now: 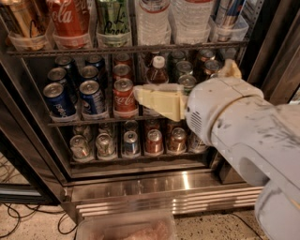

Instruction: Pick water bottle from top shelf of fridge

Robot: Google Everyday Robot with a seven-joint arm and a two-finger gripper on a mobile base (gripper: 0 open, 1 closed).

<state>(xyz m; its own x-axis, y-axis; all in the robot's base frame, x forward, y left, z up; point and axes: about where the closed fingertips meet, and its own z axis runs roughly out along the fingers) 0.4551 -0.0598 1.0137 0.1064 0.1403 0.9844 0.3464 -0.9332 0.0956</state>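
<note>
While the white arm fills the lower right of the camera view, its pincer hangs in front of the middle rack of the fridge, its cream part pointing left toward a red cola can; the pincer is wide open, and nothing shows in its hold. The water bottle stands upright on the top shelf, about midway along that surface's front edge and above the pincer, well apart from it. On the same surface a green can stands just left of the bottle and a wider clear bottle just right of it. A tall red can and a gold can stand toward the surface's left edge, and a tall striped can stands near its right edge. On the middle rack, blue cans fill the left side and a small brown bottle with a white cap stands behind the pincer. Short cans line the lowest rack. Below lie the steel grille and a clear plastic tub on the floor.
</note>
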